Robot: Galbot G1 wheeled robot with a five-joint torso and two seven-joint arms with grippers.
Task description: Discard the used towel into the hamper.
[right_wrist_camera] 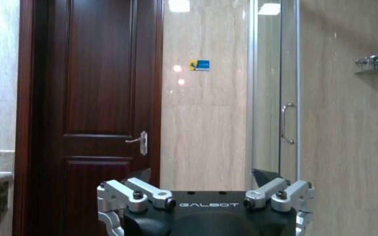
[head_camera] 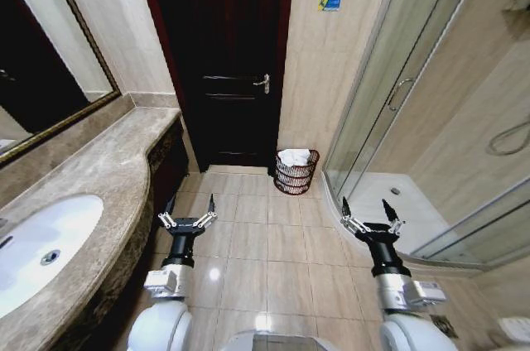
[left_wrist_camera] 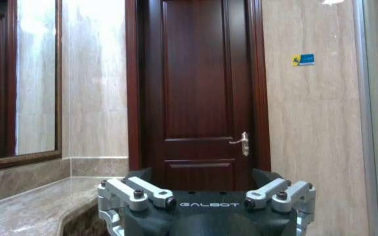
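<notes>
Presently catalogued: hamper (head_camera: 296, 171), a dark red-brown wire-mesh basket, standing on the tiled floor (head_camera: 248, 243) against the beige wall, between the dark wooden door (head_camera: 224, 61) and the glass shower enclosure (head_camera: 389, 94), at roughly 12 o'clock from the robot and well apart from both arms. White towel (head_camera: 295, 156) lies bunched inside the hamper, showing above its rim. Left end effector (head_camera: 189, 206), at about 11 o'clock in the head view, is held high above the floor beside the marble bench (head_camera: 99, 177), its fingers spread apart and gripping nothing. Right end effector (head_camera: 369, 209), at about 1 o'clock, sits near the curved shower threshold, its fingers likewise spread and empty. White sink basin (head_camera: 41, 243) is set into the bench at 9 o'clock, with a framed mirror (head_camera: 41, 61) on the wall above. Door handle (head_camera: 263, 82) is silver, lever type. Blue and yellow sticker (head_camera: 329, 3) is fixed to the wall right of the door.
</notes>
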